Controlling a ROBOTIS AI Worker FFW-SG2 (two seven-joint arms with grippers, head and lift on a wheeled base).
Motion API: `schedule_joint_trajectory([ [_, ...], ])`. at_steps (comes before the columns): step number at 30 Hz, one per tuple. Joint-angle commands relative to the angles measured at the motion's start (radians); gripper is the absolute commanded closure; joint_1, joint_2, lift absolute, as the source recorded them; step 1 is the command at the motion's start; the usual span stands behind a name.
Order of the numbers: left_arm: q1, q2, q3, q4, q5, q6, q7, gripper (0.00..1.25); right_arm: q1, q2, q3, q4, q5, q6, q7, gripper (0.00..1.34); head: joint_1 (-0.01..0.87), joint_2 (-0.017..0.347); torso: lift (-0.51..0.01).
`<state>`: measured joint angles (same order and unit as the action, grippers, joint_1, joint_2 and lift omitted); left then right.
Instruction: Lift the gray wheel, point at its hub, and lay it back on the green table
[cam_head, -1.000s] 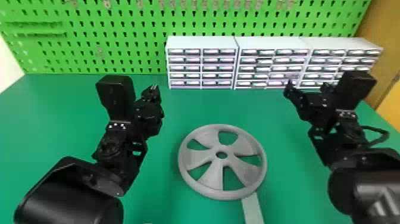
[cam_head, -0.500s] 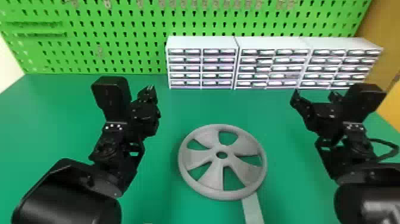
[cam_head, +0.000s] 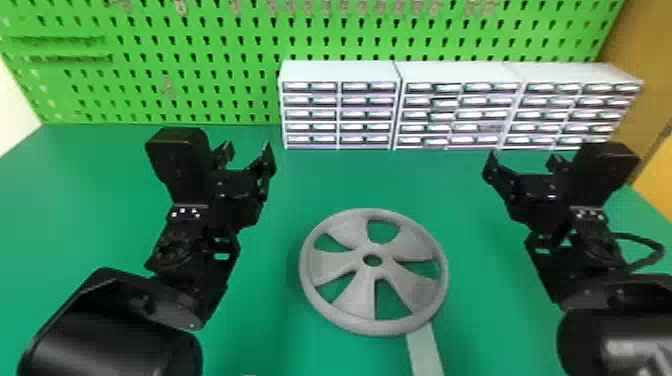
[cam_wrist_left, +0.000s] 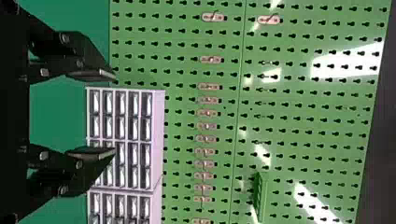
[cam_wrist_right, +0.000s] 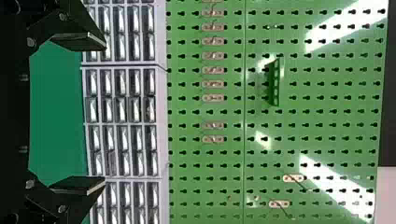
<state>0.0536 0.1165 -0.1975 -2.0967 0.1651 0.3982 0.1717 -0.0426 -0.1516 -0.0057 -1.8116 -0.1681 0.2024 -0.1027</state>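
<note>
Left gripper (cam_head: 248, 151) and right gripper (cam_head: 522, 159): wide, empty, presumably to admit the rim (cam_head: 306, 265). The gray wheel (cam_head: 372, 248) lies between and nearer than both, supported by the green table (cam_head: 260, 325).

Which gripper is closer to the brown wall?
The right one. The right gripper is on the same side as the brown wall; the left gripper is across the table from it.

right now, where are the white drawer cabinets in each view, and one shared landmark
Head view: white drawer cabinets at the table's far edge, center to right.
Left wrist view: cabinets beyond the left fingers, one finger overlapping them.
Right wrist view: cabinets beyond the right fingers, both overlapping them.
Shared landmark: green pegboard.
</note>
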Motion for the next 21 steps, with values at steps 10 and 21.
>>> schedule_joint_trajectory([
  [10, -0.006, -0.029, 0.05, 0.041, 0.019, -0.006, -0.101, 0.01, 0.001, 0.001, 0.009, -0.005, 0.013, 0.005, 0.0, 0.27, 0.692, 0.048, -0.093],
  [21, -0.009, -0.031, 0.064, 0.043, 0.016, -0.006, -0.115, 0.01, 0.003, 0.004, 0.012, -0.006, 0.019, 0.015, 0.0, 0.27, 0.692, 0.048, -0.093],
])
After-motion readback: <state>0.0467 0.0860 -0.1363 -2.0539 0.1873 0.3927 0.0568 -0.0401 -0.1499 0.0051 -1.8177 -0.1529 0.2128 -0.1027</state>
